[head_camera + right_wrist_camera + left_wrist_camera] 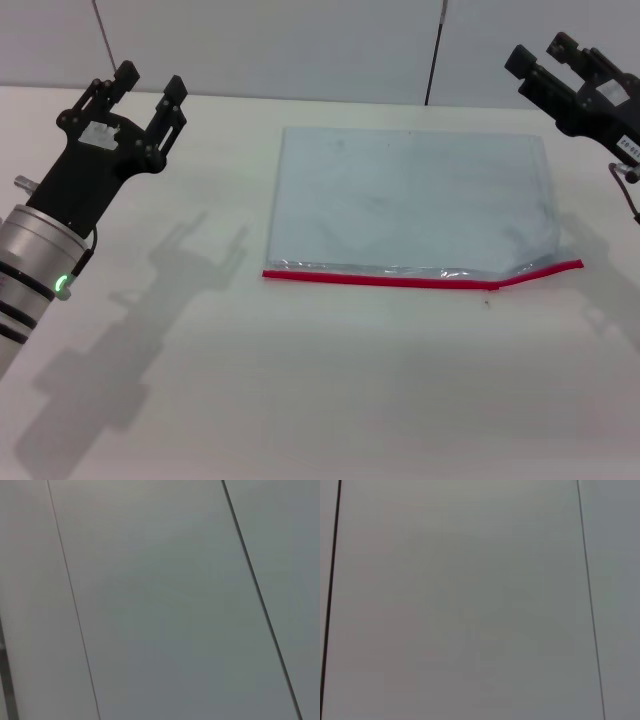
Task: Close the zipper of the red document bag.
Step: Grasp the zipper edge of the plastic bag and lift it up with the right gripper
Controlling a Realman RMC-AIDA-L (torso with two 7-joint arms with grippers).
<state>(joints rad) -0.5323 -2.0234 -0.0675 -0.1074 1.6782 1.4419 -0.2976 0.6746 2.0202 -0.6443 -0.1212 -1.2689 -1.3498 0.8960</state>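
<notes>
Red document bag (415, 205) flat on table (300, 400) (contents unclear), zipper (420, 281) nearside

the right tool (560, 62) is cut off by the head view's right edge, but its fingers can be seen to be apart. the left arm runs out at the lower left corner. both wrist views show only blank grey panels with thin dark seams. the slider on the zipper (420, 281) is too small to find.

A white table (330, 380) fills most of the head view, shadows darkening its lower left. A grey panelled wall (300, 45) spans the top, with thin dark seams (433, 50) at upper left and upper right.
</notes>
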